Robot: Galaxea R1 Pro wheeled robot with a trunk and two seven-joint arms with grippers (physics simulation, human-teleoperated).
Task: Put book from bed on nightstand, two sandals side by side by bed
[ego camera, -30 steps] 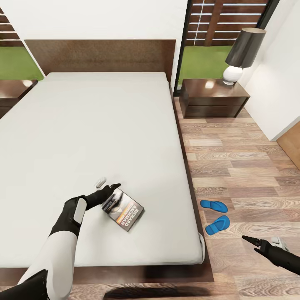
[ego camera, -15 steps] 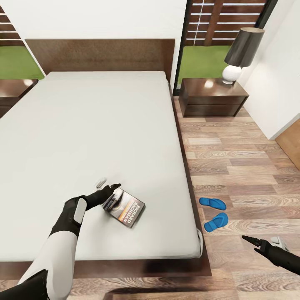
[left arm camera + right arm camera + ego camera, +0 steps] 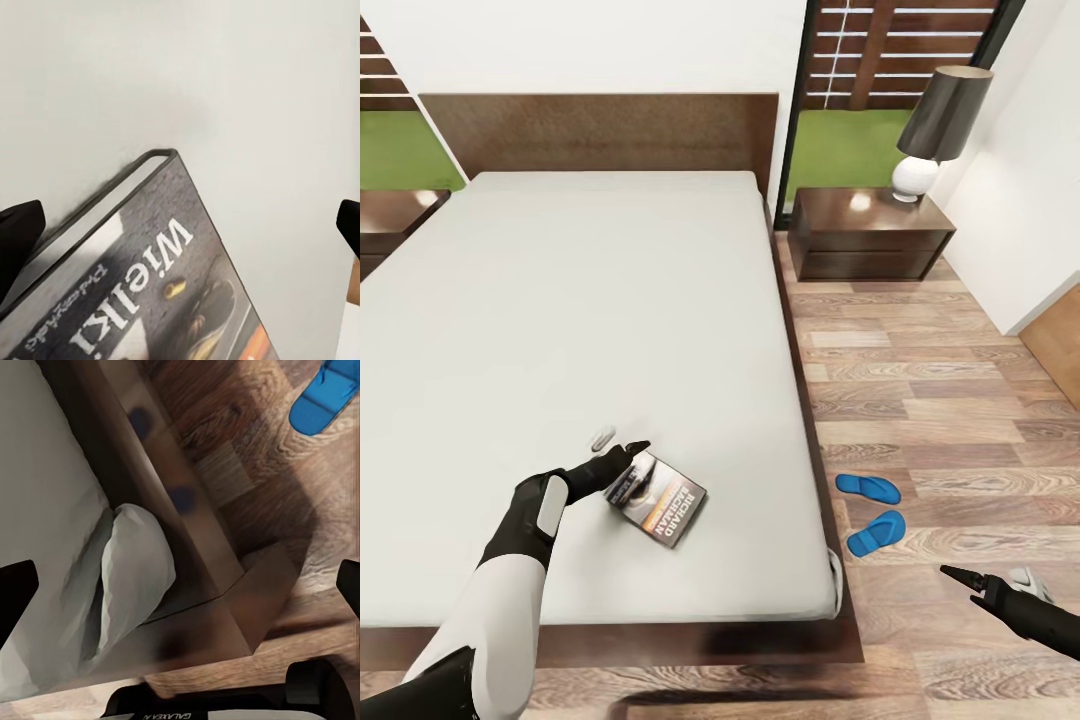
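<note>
The book [image 3: 657,498] lies flat on the white bed [image 3: 580,300], near its foot end and right side, its dark cover with the orange band facing up. My left gripper [image 3: 622,442] is open and sits low over the book's far-left corner. In the left wrist view the book [image 3: 150,285] lies between the spread fingers [image 3: 19,232]. The two blue sandals [image 3: 868,488] [image 3: 877,533] lie on the wood floor just right of the bed, splayed apart at an angle. Further right and nearer, my right gripper [image 3: 985,575] hangs open above the floor. One sandal [image 3: 326,397] shows past the bed's corner.
A dark nightstand [image 3: 870,232] with a white-based, dark-shaded lamp [image 3: 940,130] stands right of the headboard. Another nightstand [image 3: 395,215] sits at the left edge. A white wall [image 3: 1030,230] bounds the floor strip on the right. The sheet [image 3: 135,577] bunches at the bed's foot corner.
The whole picture has shifted slightly, so the camera moved a little. Both arms keep their pose and the book and sandals lie as before.
</note>
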